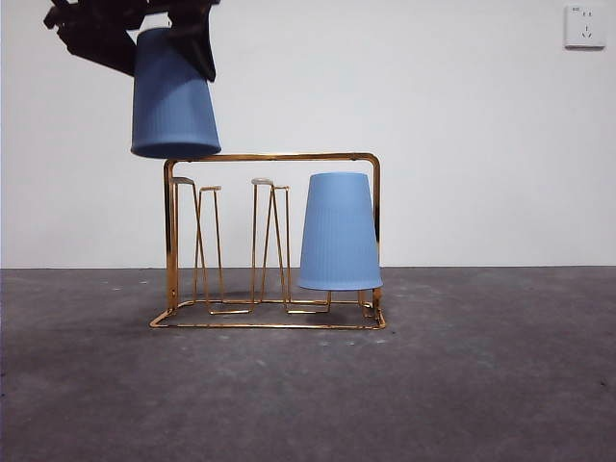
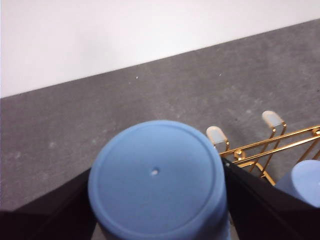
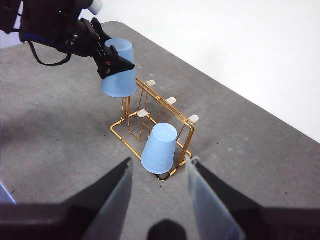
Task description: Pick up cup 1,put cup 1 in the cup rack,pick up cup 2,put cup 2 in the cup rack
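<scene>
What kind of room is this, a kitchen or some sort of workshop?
Probably a test bench rather than a kitchen: a bare grey table against a blank white wall with one socket. On the table stands only a gold cup rack holding one blue cup; the left tool carries another cup.

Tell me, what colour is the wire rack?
Shiny gold. The cup rack shows best in the front view.

No readable text, brand or no. anywhere; both blue cups [image 1: 174, 96] and the gold rack [image 1: 272, 157] carry no print. Wall socket [image 1: 584, 26] top corner of front view has a tiny mark at its upper edge, too small to read, and its slots aren't lettering
</scene>
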Motion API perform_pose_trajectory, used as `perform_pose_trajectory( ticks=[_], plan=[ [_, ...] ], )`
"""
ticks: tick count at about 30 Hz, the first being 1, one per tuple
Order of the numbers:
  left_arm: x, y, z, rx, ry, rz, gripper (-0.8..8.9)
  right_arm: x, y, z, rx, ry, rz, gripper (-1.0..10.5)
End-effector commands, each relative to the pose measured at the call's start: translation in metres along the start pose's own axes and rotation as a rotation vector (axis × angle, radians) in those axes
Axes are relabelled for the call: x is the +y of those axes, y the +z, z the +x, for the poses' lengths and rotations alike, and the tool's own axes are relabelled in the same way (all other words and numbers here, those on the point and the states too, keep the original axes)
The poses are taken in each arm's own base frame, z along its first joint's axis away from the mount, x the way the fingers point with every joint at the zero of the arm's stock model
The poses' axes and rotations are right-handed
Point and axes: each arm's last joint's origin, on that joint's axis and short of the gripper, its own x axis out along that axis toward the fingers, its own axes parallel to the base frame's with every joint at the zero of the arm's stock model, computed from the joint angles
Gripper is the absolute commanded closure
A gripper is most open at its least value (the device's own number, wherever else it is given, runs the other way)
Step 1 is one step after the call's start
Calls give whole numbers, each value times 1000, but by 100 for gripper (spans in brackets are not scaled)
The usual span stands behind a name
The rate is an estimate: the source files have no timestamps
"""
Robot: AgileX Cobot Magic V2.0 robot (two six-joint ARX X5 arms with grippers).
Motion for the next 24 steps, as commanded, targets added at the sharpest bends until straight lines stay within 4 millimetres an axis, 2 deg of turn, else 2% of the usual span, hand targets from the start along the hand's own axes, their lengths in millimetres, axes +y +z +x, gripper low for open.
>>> perform_pose_trajectory(
  ticks=[1,13,24],
  plan=[
    [3,-3,8,0,3,-9,820,0,0,1,-5,0,12,761],
    [0,-18,33,71,-15,-10,819,0,0,1,-7,-1,12,762],
    [-2,-49,56,184,-8,-25,819,0,1,1,-10,-2,11,762]
  ],
)
